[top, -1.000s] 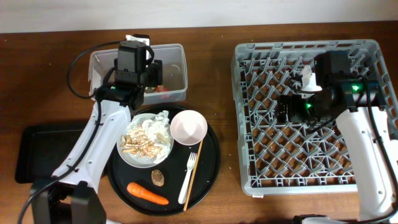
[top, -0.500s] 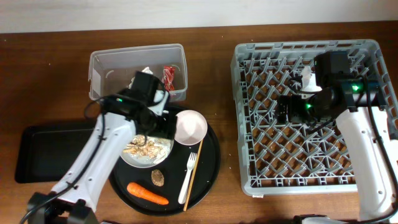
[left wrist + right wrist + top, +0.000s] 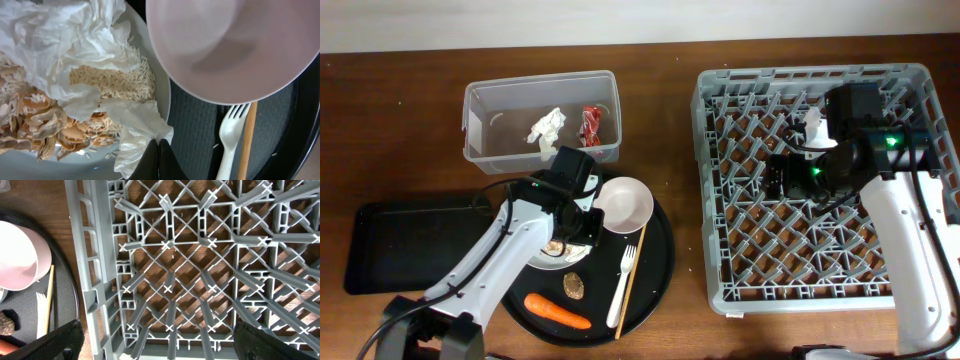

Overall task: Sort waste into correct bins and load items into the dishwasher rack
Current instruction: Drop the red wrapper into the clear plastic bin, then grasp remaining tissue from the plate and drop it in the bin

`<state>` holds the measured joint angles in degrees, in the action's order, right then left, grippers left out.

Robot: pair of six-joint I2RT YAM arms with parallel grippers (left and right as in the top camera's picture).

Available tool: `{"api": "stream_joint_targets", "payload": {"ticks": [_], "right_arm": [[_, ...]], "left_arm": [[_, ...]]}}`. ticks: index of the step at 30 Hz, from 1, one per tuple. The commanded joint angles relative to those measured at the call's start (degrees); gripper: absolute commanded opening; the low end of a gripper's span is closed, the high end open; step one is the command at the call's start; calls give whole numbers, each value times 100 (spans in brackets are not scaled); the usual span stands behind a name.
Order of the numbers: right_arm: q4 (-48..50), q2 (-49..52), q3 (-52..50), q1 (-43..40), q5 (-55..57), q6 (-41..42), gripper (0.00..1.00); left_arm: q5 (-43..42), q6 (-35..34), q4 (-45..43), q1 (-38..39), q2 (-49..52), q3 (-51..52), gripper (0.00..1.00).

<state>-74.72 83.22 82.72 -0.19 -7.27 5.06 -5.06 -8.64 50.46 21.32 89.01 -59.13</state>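
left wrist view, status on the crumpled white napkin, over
Left gripper shut at edge of crumpled white paper napkin on round white plate. Right gripper open over grey plastic dishwasher rack. Pinkish-white bowl overlaps plate's rim.

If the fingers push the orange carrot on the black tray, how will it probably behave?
The carrot lies on its side and looks round and tapered, so it would probably roll in a curve. It looks solid, so likely stiff, not floppy. The tray rim may stop it.
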Motion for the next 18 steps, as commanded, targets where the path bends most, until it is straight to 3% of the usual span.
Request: {"api": "stream_joint_targets", "payload": {"ticks": [1,5,11,13,15,16,18], "right_arm": [[-13,22,70,-22,68,-57,98],[-11,22,70,-22,68,-57,98],[-13,22,70,-22,68,-57,98],[-13,22,70,-22,68,-57,98],[-22,22,70,-22,68,-55,98],[-35,22,70,-22,68,-57,98],[-37,22,70,-22,68,-57,98]], "left_arm": [[157,13,188,0,-417,-839,0],[1790,13,-442,-22,-739,-2026,1],[1856,11,-1615,-514,17,-2020,1],[1781,11,-1869,-675,485,-2020,28],[1775,13,-1910,-752,772,-2020,63],[1775,13,-1871,-763,778,-2020,72],[1768,13,-1735,-763,660,-2028,76]]}}
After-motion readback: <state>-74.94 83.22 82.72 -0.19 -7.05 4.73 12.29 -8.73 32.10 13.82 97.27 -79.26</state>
